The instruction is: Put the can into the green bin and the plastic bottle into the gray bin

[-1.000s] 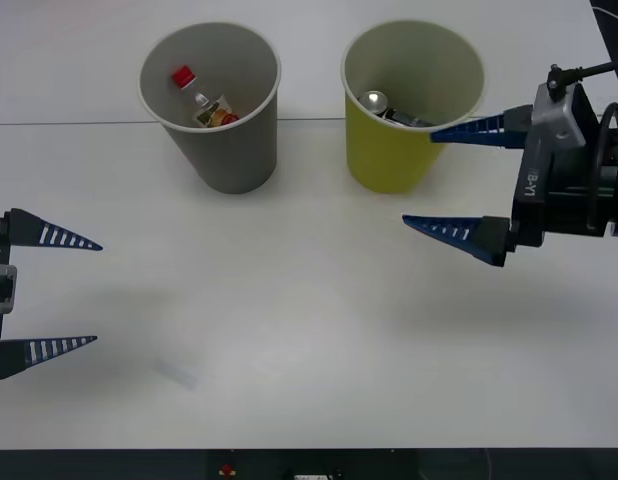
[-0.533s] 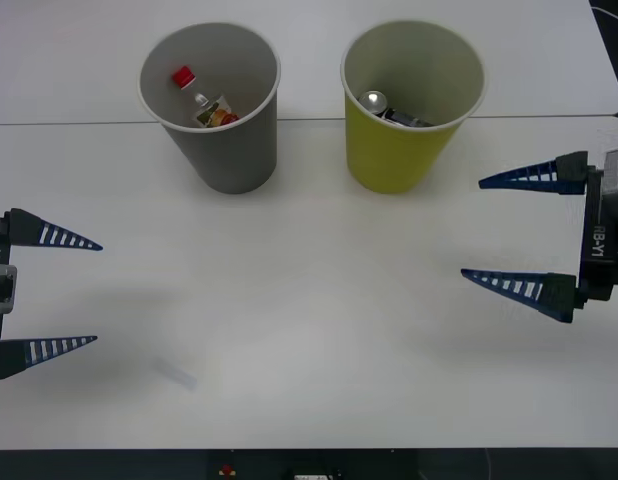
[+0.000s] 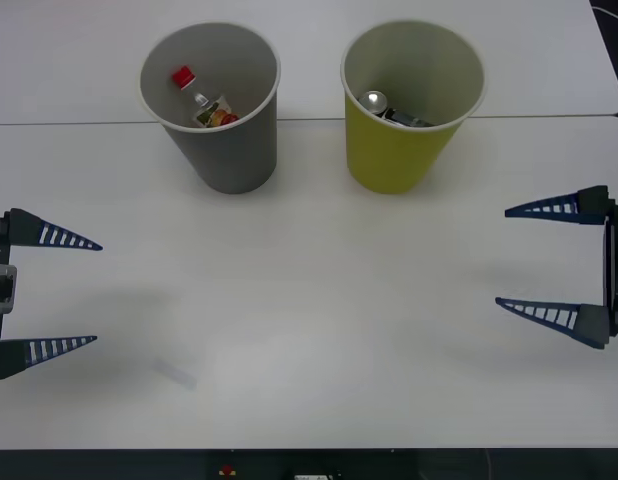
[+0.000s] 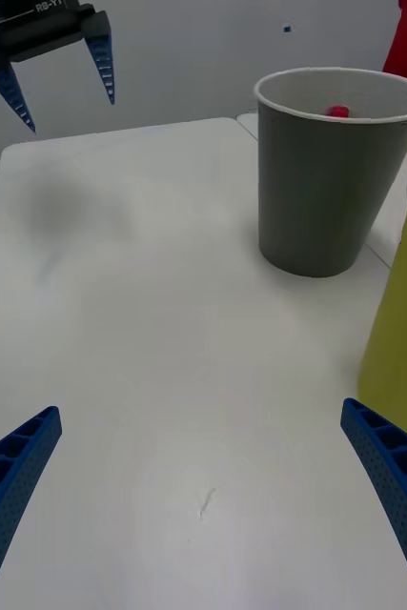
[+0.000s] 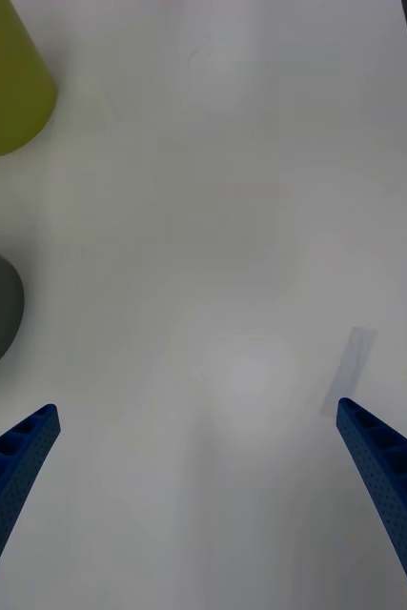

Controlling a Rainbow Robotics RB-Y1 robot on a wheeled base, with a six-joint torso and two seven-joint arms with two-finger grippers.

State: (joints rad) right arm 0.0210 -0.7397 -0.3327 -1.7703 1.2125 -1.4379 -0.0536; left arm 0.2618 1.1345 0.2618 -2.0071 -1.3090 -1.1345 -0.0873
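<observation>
The can (image 3: pixel 376 101) lies inside the yellow-green bin (image 3: pixel 399 160) at the back right, its silver end showing. The plastic bottle (image 3: pixel 202 100), red cap up, lies inside the gray bin (image 3: pixel 234 155) at the back left. My right gripper (image 3: pixel 554 262) hangs open at the table's right edge, in front of and to the right of the green bin (image 4: pixel 403 334), with nothing between its fingers. My left gripper (image 3: pixel 59 292) is open and bare at the left edge. The right wrist view shows the gray bin (image 4: pixel 327 181) and the left gripper (image 4: pixel 58 71) far off.
A seam (image 3: pixel 309 122) between two white tabletops runs behind the bins. A faint smudge (image 3: pixel 177 374) marks the table near the front left. The table's front edge (image 3: pixel 309 449) lies close below.
My open right gripper has drawn back from the green bin's rim, moving right and toward the front. The left arm, the bins and their contents have not moved.
</observation>
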